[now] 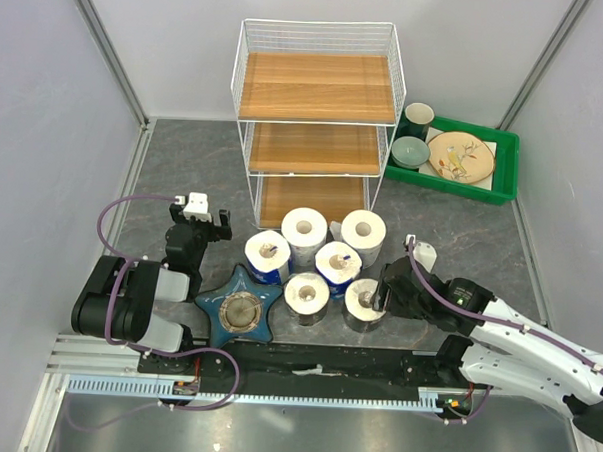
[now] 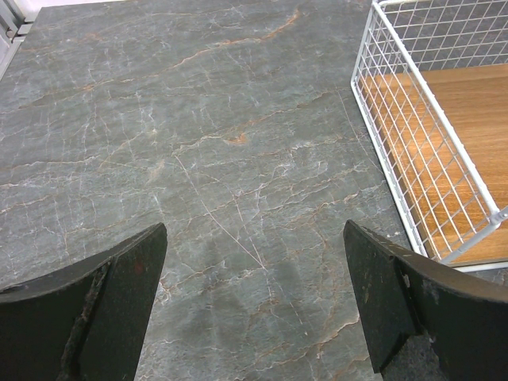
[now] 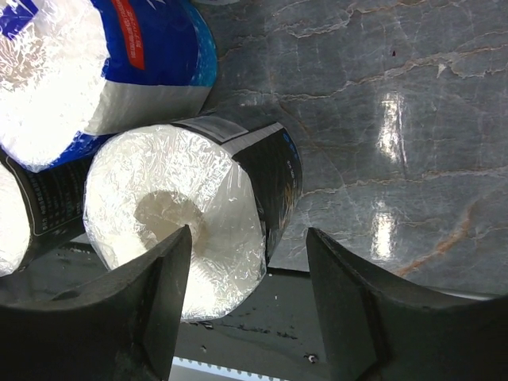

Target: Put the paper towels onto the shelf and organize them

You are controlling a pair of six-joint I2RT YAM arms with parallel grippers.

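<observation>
Six paper towel rolls stand in a cluster in front of the shelf point(image 1: 318, 87). There are two white ones point(image 1: 304, 229) point(image 1: 363, 234), two blue-white ones point(image 1: 268, 255) point(image 1: 338, 263) and two black-wrapped ones point(image 1: 307, 294) point(image 1: 361, 307). My right gripper point(image 1: 381, 288) is open at the right black roll. In the right wrist view point(image 3: 250, 238) one finger point(image 3: 151, 302) lies over that roll's point(image 3: 182, 214) core end and the other finger point(image 3: 357, 302) is outside its black side. My left gripper point(image 1: 200, 218) point(image 2: 254, 230) is open and empty over bare table, left of the shelf's bottom tier point(image 2: 444, 143).
A blue star-shaped dish point(image 1: 241, 311) lies at the front left of the rolls. A green tray point(image 1: 504, 170) of dishes sits right of the shelf. A blue-white roll point(image 3: 87, 71) and the other black roll point(image 3: 16, 230) stand close beside the one at the right gripper.
</observation>
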